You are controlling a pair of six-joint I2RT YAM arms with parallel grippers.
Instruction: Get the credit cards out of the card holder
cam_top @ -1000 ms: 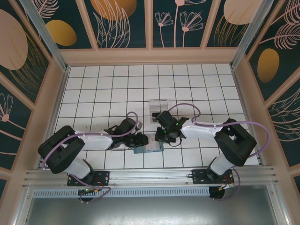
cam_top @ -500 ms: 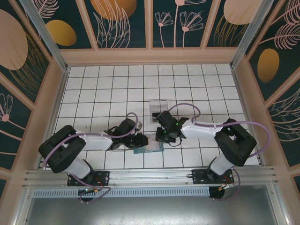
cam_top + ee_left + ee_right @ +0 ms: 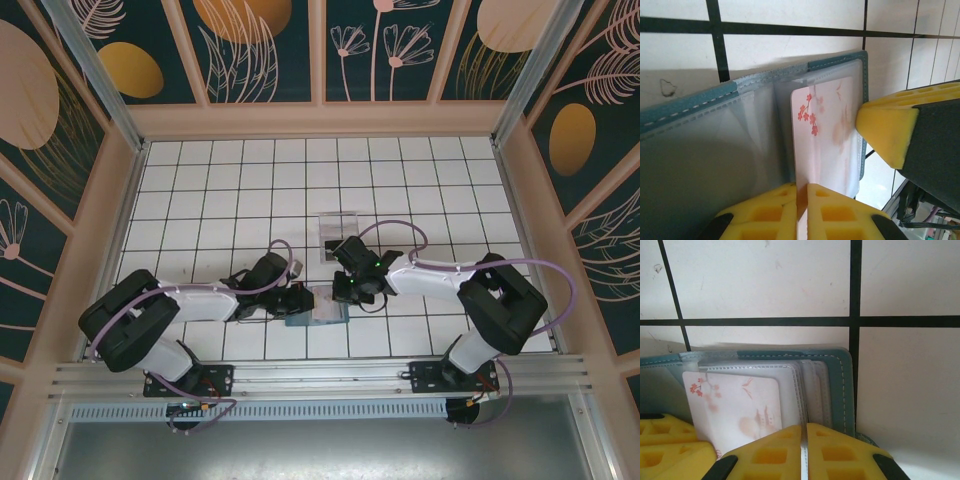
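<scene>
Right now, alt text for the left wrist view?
Left gripper pinches the edge of a pale blossom-print card in the open teal card holder on white tiles; the right gripper's yellow finger sits at the holder's right edge.

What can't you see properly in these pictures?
Top view: the card holder is tiny and mostly covered by the left gripper and right gripper.
Left wrist view: the flowered card runs off the bottom edge, between that gripper's fingers.
Right wrist view: frosted sleeves hide whether more cards sit behind.

Left pincer (image 3: 801, 189) and right pincer (image 3: 804, 429) are both clamped tight.
</scene>
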